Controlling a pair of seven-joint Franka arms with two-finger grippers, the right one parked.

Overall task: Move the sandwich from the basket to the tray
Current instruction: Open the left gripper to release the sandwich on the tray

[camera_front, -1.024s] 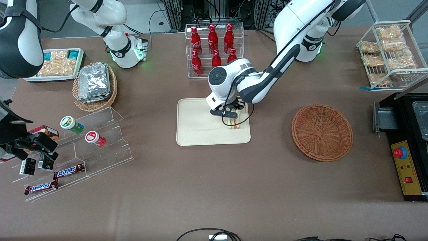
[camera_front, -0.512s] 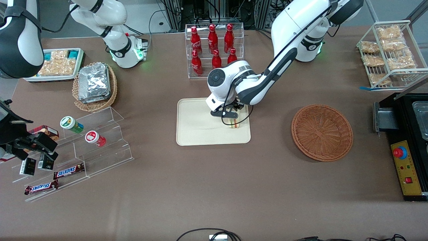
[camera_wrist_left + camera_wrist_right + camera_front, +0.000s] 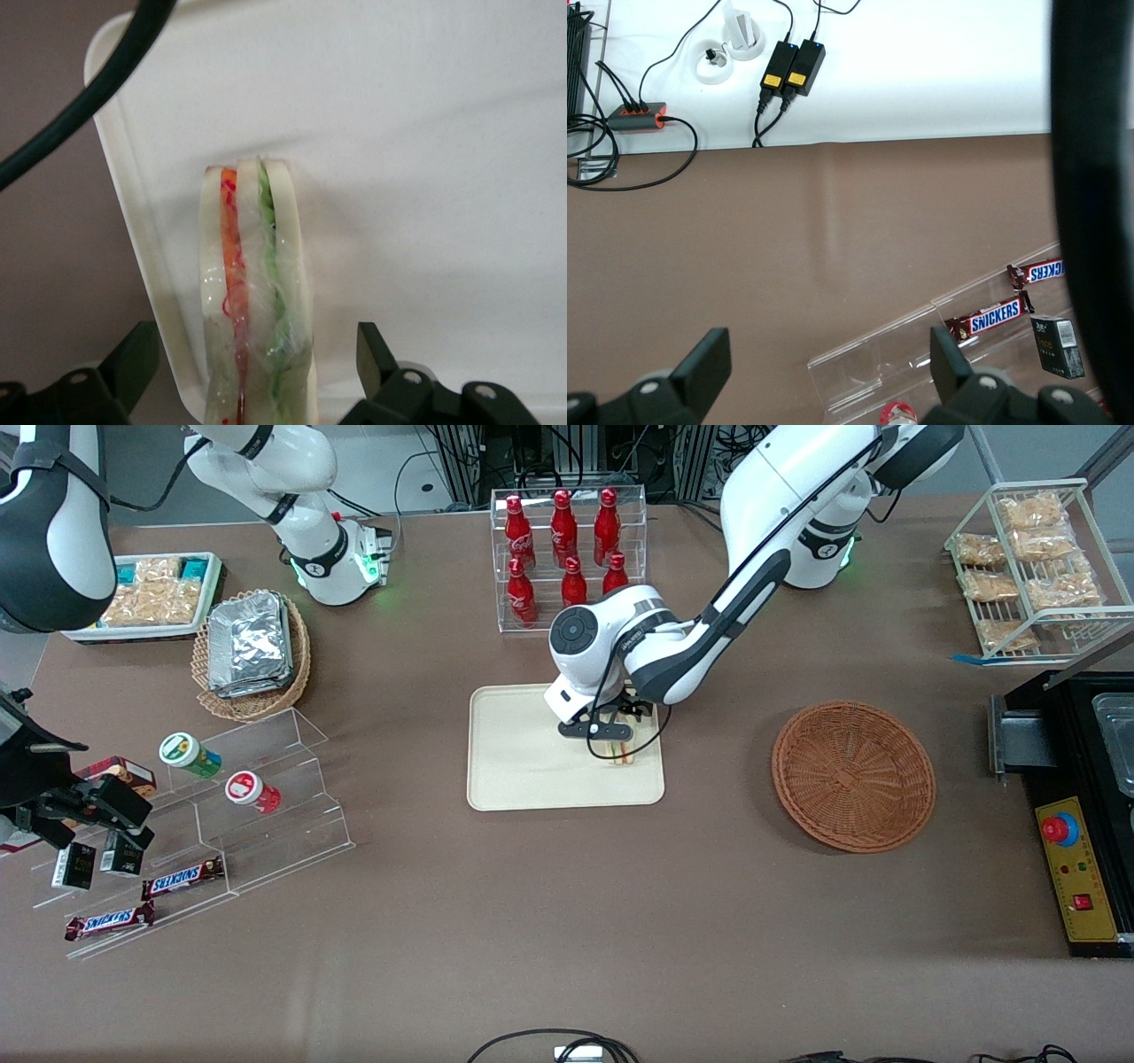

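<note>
Since a second ago: wrist risen slightly, fingers spread off sandwich (image 3: 624,755). Gripper (image 3: 614,737) open, straddling sandwich with gaps both sides. Sandwich on edge on tray (image 3: 523,771), near basket-side edge; long axis running straight out from gripper. Basket (image 3: 853,776) empty. Sandwich's gripper end cut off in wrist view; front view half-hidden by wrist.

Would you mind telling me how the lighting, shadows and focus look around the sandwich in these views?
Left wrist view: the sandwich is fairly sharp, its wrap glinting, casting a soft shadow on the tray; the open gripper straddles it, fingers dark. Front view: even light, and the arm's shadow dims the tray around the sandwich.
</note>
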